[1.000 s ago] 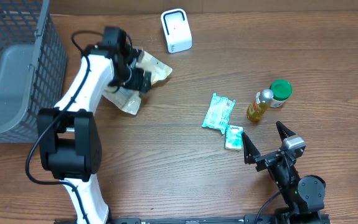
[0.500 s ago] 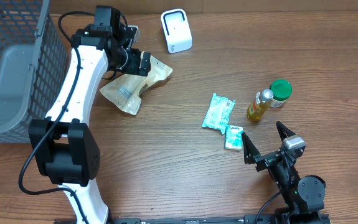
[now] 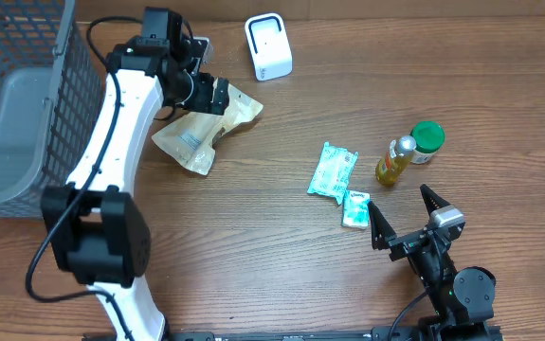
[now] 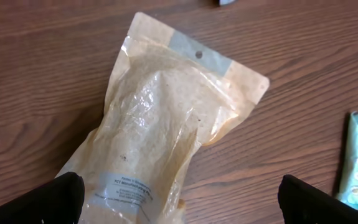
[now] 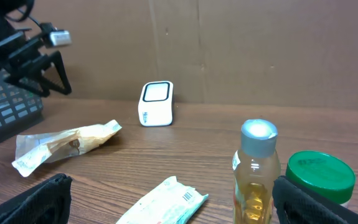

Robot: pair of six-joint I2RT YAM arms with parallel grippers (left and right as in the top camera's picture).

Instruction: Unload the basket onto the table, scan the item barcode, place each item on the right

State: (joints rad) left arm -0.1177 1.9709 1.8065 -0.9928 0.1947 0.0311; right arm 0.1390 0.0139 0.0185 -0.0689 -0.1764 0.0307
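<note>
My left gripper [image 3: 206, 95] hovers wide open directly over the tan pouch [image 3: 194, 140], whose long axis lies diagonal to my jaws.

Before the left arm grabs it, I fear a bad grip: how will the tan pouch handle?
The tan pouch looks soft and crinkled, so it will likely sag when lifted. Its glossy film may slip. Lying flat, it should slide, not roll.
</note>
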